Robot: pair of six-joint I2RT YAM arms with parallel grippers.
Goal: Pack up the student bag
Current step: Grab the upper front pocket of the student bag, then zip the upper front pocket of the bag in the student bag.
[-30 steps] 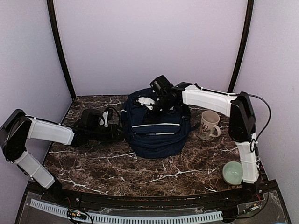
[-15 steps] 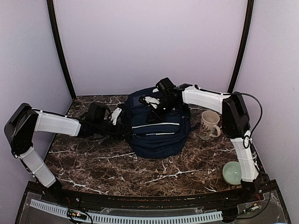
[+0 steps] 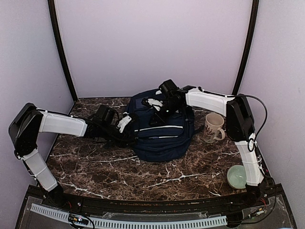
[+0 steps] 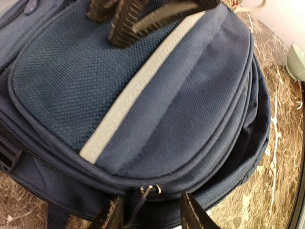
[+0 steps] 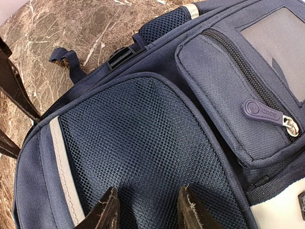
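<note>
Backpack [image 3: 162,136], navy with grey stripes, lies at the back middle of the marble surface [image 3: 95,167], with a mug [image 3: 213,128] just to its right and a bowl [image 3: 237,176] nearer the front right corner.

The left tool [image 3: 127,125] sits against the bag's left edge. Its fingers are partly apart on either side of a metal zip pull [image 4: 150,191], and they grip nothing.

The right tool [image 3: 156,108] reaches over the bag's top from the right. Its fingers are also partly apart, with their tips at the mesh pocket [image 5: 143,143], and nothing is clamped between them.

A second ago the left tool was well left of the bag, among the dark straps; it has since come right to the bag's side. The right tool has shifted only slightly, and the bag is where it was.
</note>
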